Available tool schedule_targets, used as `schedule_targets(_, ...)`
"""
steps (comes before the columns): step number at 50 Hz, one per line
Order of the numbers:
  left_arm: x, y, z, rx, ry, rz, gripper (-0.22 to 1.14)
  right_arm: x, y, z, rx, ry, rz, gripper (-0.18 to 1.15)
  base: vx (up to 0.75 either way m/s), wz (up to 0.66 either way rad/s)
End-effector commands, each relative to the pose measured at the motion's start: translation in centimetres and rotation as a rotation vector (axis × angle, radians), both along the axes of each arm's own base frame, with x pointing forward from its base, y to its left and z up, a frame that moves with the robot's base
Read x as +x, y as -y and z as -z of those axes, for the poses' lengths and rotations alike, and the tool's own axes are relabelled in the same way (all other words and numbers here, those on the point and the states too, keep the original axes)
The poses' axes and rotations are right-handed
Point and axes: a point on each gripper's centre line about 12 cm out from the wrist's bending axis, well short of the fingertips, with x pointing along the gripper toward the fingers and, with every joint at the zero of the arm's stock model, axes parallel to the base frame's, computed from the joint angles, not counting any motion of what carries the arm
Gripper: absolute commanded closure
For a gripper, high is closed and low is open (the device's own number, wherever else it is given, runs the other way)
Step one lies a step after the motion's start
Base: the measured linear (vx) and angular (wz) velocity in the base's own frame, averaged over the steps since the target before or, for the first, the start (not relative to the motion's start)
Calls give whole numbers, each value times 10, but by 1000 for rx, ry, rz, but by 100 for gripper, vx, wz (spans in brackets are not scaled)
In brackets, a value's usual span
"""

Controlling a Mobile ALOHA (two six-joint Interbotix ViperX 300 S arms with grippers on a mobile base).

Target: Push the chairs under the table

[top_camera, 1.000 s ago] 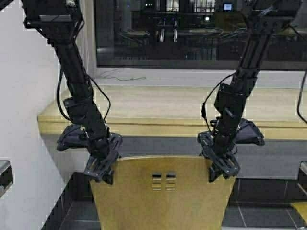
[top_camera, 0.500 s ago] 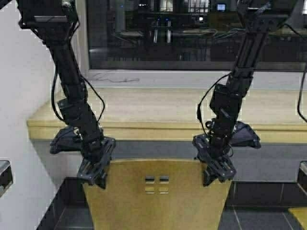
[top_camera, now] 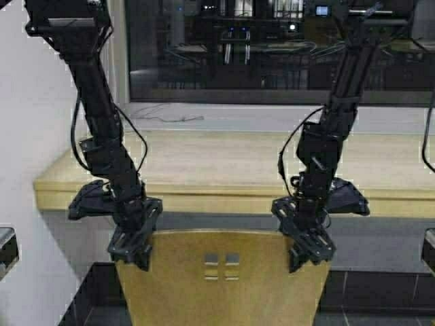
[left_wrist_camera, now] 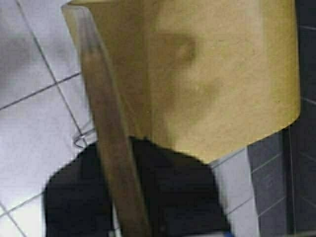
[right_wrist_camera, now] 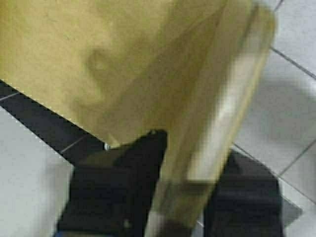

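Observation:
One mustard-yellow chair (top_camera: 221, 285) stands right before me, its curved back with small square cutouts at the bottom of the high view. The pale beige table (top_camera: 224, 170) runs across just beyond it, thick front edge facing me. My left gripper (top_camera: 132, 248) is shut on the left top corner of the chair back. My right gripper (top_camera: 306, 248) is shut on the right top corner. In the left wrist view the back's edge (left_wrist_camera: 106, 138) runs between the black fingers (left_wrist_camera: 182, 192). The right wrist view shows the same: the edge (right_wrist_camera: 217, 113) between the fingers (right_wrist_camera: 123, 187). The seat shows in both wrist views; the legs are hidden.
A white wall (top_camera: 34, 102) stands close on the left, beside the table's end. A dark window (top_camera: 272, 54) and a pale sill with a thin cable (top_camera: 163, 115) lie behind the table. Dark floor tiles (top_camera: 374, 312) show under the table. Grey objects poke in at both side edges (top_camera: 5, 248).
The robot has moved forward with the chair held in both grippers. The table is nearer and lower in the high view. The left gripper has closed further; the right grip is unchanged.

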Motion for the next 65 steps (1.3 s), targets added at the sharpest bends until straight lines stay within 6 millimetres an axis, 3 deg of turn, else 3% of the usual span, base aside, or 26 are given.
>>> schedule_targets(1, 18, 12, -35, -14, 86, 29, 87, 18, -10, -23, 7, 69, -35, 93, 23, -6)
schedule_targets(26, 6, 12, -50, -6, 80, 46, 87, 13, -15, -25, 2, 26, -90, 93, 24, 0)
schedule_targets(42, -5, 6, -47, 6, 54, 41, 87, 7, -17, -24, -2, -15, -133, 93, 25, -5)
schedule_targets(52, -24, -4, -48, 28, 20, 39, 87, -10, -19, -20, -20, -42, -163, 93, 22, -5)
schedule_targets(65, -24, -4, -51, 25, 24, 32, 87, -2, -24, -24, -19, -14, -179, 93, 19, -2)
